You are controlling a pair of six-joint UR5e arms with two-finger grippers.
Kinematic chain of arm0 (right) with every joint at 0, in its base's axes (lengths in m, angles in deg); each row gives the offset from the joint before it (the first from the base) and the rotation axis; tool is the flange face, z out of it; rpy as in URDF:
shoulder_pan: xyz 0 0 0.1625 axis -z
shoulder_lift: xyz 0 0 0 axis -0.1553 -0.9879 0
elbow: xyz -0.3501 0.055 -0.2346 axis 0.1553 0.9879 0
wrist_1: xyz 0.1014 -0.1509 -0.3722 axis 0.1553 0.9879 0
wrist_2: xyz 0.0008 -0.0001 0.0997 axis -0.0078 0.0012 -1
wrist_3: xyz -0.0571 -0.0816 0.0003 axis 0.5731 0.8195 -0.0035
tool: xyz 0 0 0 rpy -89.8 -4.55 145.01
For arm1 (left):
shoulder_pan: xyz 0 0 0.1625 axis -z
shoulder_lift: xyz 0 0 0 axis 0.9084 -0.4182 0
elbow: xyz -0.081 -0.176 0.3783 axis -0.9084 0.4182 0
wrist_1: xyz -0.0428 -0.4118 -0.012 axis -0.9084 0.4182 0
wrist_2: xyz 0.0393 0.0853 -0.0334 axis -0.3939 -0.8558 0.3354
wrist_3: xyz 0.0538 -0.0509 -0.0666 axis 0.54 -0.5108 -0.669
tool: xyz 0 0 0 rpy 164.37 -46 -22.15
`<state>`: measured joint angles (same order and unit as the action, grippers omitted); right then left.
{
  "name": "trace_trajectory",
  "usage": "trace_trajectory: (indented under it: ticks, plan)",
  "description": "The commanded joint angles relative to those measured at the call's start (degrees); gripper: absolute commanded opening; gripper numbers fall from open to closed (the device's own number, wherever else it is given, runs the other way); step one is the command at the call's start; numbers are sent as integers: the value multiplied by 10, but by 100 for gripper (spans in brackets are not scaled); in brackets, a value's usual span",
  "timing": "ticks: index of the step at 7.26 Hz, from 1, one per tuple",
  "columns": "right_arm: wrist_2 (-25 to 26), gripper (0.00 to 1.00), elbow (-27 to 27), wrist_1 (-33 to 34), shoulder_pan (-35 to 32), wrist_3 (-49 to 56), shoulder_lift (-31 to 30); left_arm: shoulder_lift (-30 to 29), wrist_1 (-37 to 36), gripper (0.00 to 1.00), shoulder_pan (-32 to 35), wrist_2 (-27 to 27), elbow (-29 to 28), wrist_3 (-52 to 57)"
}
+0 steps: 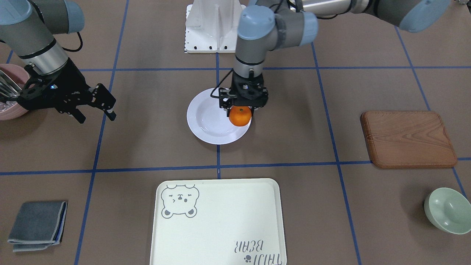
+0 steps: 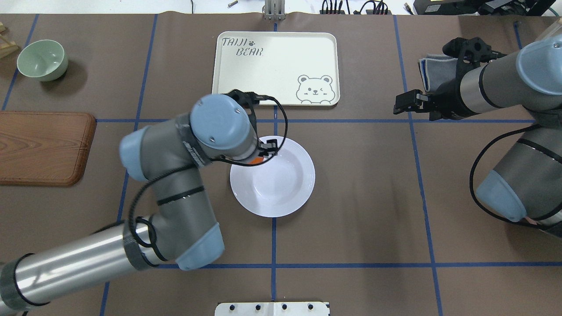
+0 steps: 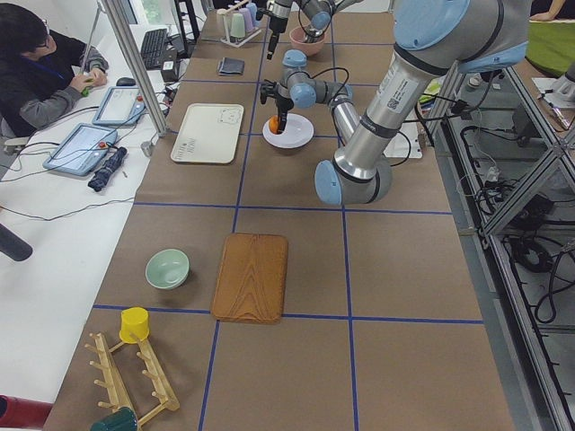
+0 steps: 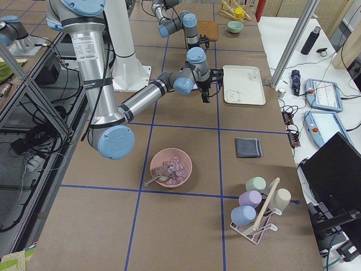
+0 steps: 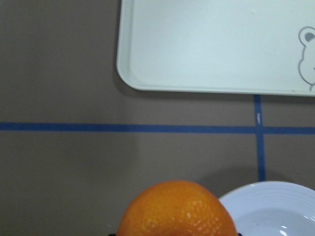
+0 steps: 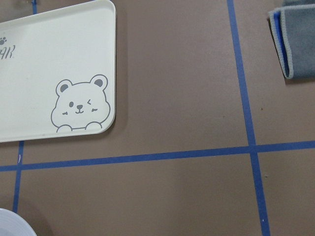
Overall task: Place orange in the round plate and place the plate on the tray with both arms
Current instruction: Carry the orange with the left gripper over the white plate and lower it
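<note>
My left gripper (image 1: 241, 109) is shut on the orange (image 1: 240, 116), a small bright mandarin held over the rim of the white round plate (image 1: 211, 119) on the side toward my left. In the left wrist view the orange (image 5: 177, 209) fills the bottom, with the plate (image 5: 275, 211) beside it and the tray (image 5: 216, 44) beyond. In the overhead view my left wrist hides all but a sliver of the orange (image 2: 255, 161). The cream bear tray (image 1: 217, 221) lies past the plate. My right gripper (image 1: 95, 117) hangs open and holds nothing, well off to the plate's other side.
A brown wooden board (image 1: 408, 139) and a pale green bowl (image 1: 447, 209) lie on my left side. A pink bowl (image 1: 11, 92) with utensils and a folded grey cloth (image 1: 36, 225) sit on my right. A white mount (image 1: 211, 27) stands at my base.
</note>
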<state>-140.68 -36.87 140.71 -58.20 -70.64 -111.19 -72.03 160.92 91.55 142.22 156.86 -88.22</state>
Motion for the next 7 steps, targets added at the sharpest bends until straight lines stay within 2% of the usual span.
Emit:
trace_trajectory:
  ticks: [1,2,4,5,7]
  plan:
    - [1,100,-2,0,5,-5,1,-40,4,0,-47,-34,-68,-29]
    - [1,100,-2,0,7,-7,2,-38,4,6,-53,-35,-70,-28]
    - [1,100,-2,0,9,-6,3,-39,9,70,-54,-35,-72,-25]
    - [1,100,-2,0,10,-7,3,-38,9,98,-54,-51,-72,-23]
    - [1,100,-2,0,12,-9,4,-40,19,99,-52,-59,-37,-6]
